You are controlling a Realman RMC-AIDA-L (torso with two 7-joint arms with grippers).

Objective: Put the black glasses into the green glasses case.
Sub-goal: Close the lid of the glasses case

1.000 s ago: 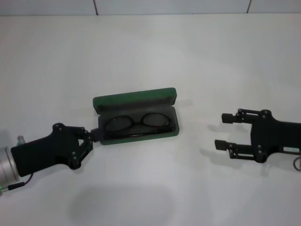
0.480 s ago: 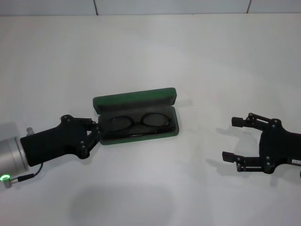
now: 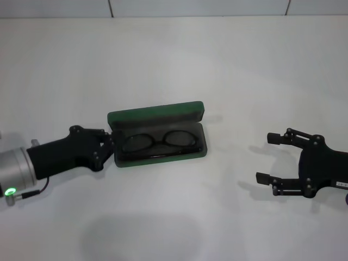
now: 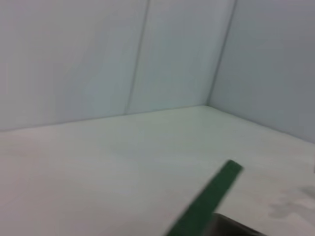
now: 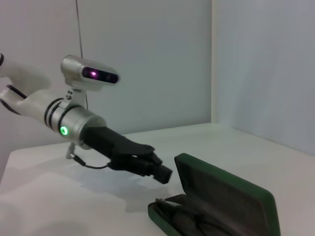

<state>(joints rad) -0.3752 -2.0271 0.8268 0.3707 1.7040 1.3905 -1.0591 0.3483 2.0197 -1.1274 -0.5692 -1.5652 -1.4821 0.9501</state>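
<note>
**Black frames seated, lid not yet down**

Black fingers of our right gripper [image 3: 271,157] stood spread wide with nothing between them, nearest to us and well apart from the work on the right side of the white table [image 3: 217,65]. Further in, our left gripper [image 3: 107,142] sat at the left end of the green glasses case [image 3: 157,135], its fingers drawn together; whether they pinched the case end or merely touched it, we could not tell. The black glasses [image 3: 157,142] lay inside the lower tray, lenses up and temples seemingly folded. Beyond them the lid stood raised along the far edge.

We judged the placing done and closing to be the step in hand. To do it well, we would steady the tray from the left, check that no temple rode over the rim, then tip the lid forward gently from behind rather than pressing down.
</note>
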